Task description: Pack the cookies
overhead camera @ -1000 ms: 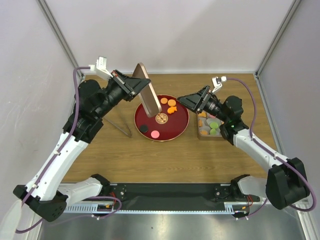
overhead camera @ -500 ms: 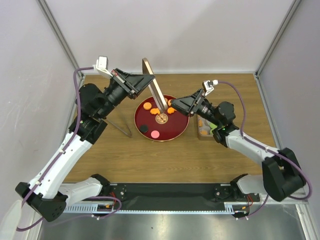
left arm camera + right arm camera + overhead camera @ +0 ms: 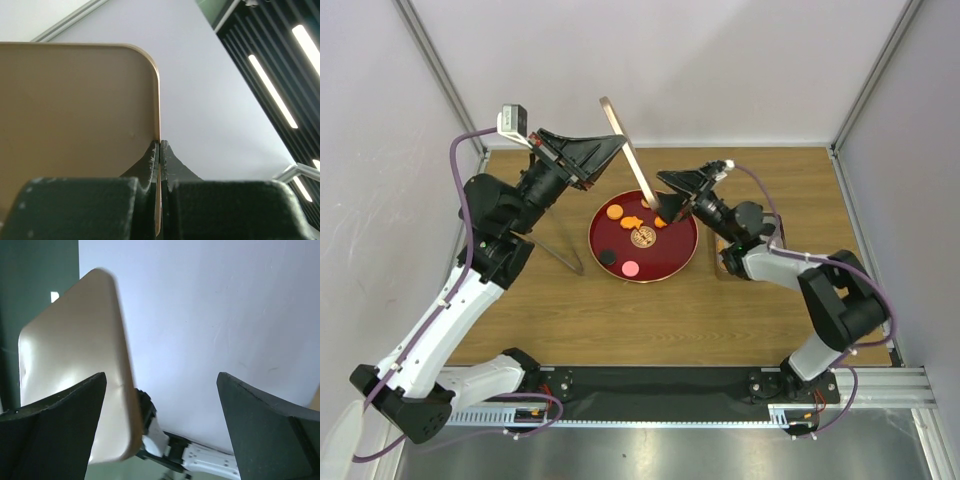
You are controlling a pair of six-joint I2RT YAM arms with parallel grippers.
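Observation:
My left gripper (image 3: 618,143) is shut on the edge of a tan metal lid (image 3: 628,155) and holds it raised and tilted above the dark-red plate (image 3: 680,255). In the left wrist view the closed fingertips (image 3: 160,146) pinch the lid (image 3: 75,110). My right gripper (image 3: 665,195) is open and empty over the plate's far edge, next to the lid's lower end. The lid (image 3: 75,390) shows by its left finger. Cookies lie on the plate: orange ones (image 3: 614,212), an orange fish (image 3: 631,220), a brown one (image 3: 643,237), a black one (image 3: 607,257) and a pink one (image 3: 629,268).
The rectangular tin (image 3: 724,266) sits right of the plate, mostly hidden under my right arm. Metal tongs (image 3: 560,255) lie on the wooden table left of the plate. Grey walls close in the back and both sides.
My left gripper has lifted the lid higher and turned it more on edge. My right gripper has moved left from over the plate's right edge to the lid's lower end above the plate.

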